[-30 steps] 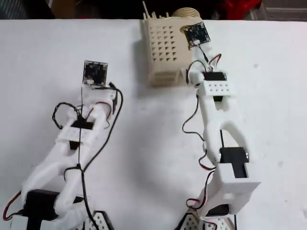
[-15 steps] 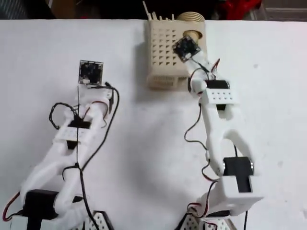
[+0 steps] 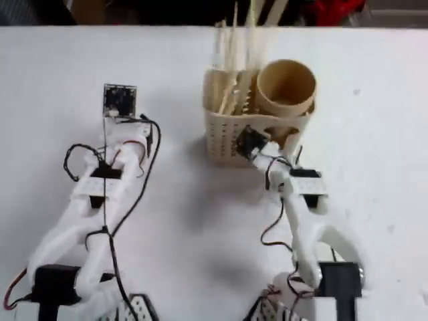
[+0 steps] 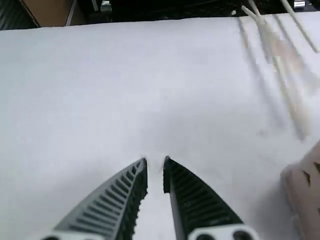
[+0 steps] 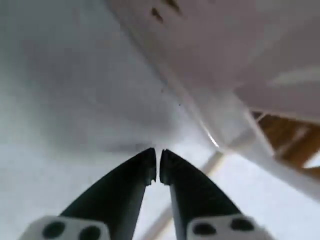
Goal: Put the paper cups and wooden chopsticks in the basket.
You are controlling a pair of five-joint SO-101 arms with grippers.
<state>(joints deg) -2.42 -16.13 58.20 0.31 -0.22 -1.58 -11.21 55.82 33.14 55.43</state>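
A cream plastic basket (image 3: 227,137) stands upright at the middle far side of the table. Several wooden chopsticks (image 3: 234,60) stick up out of it, and a tan paper cup (image 3: 286,85) sits in its right part. My right gripper (image 3: 251,144) is at the basket's near wall. In the right wrist view it (image 5: 157,162) is shut with nothing between the fingers, and the basket wall (image 5: 210,45) looms just beyond the tips. My left gripper (image 4: 155,167) is shut over bare table, left of the basket corner (image 4: 305,185) and the blurred chopsticks (image 4: 280,55).
The white table (image 3: 180,221) is bare between the two arms and to the left of the left arm (image 3: 100,194). Dark clutter lies beyond the table's far edge (image 3: 134,13).
The basket went from lying on its side at the far edge to standing upright, nearer the arms. The right arm drew back toward its base. The left arm shifted slightly left.
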